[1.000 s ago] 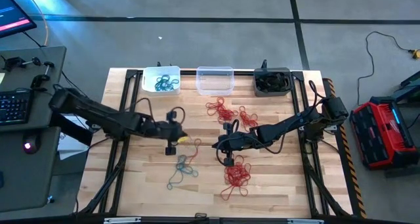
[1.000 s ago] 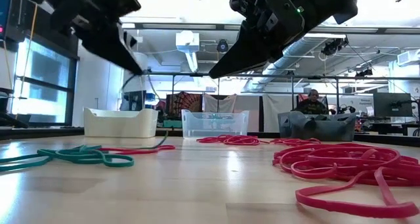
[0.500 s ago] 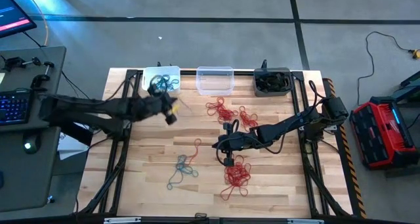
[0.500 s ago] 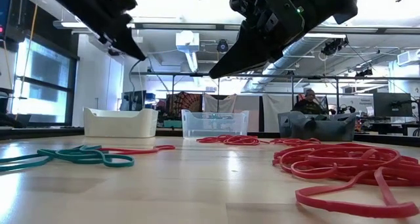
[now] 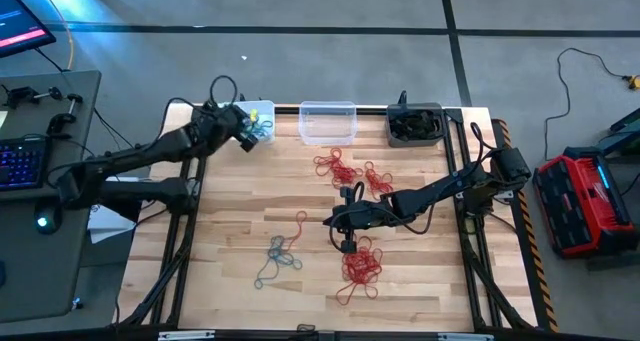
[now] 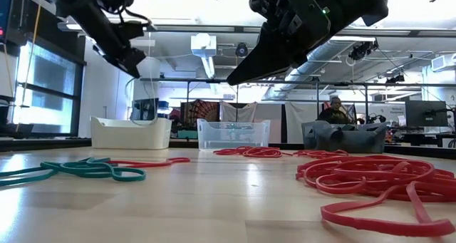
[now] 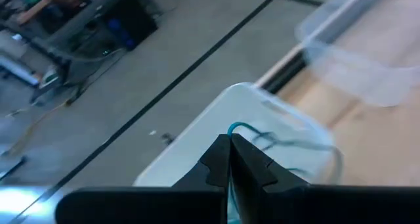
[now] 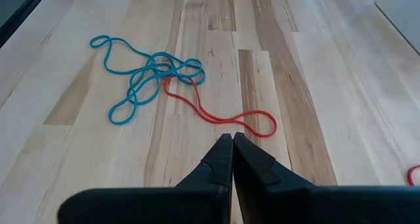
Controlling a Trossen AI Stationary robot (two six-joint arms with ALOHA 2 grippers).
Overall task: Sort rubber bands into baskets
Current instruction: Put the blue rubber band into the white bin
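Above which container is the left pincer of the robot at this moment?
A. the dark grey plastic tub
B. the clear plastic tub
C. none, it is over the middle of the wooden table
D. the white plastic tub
D. In the high view the left pincer is over the small white rectangular plastic tub at the table's far left, and its wrist view shows a thin teal rubber band pinched in the shut fingers above that tub.

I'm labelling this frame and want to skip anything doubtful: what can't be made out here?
- Clear basket, low view: contents unreadable through its glossy wall; high view too small to settle it.
- Dark grey basket, high view: dark contents merge with the tub.
- Left gripper, left wrist view: shut above the white basket; a teal band shows at the tips, but blur hides whether it is pinched.
- Right gripper hovers shut above the table.
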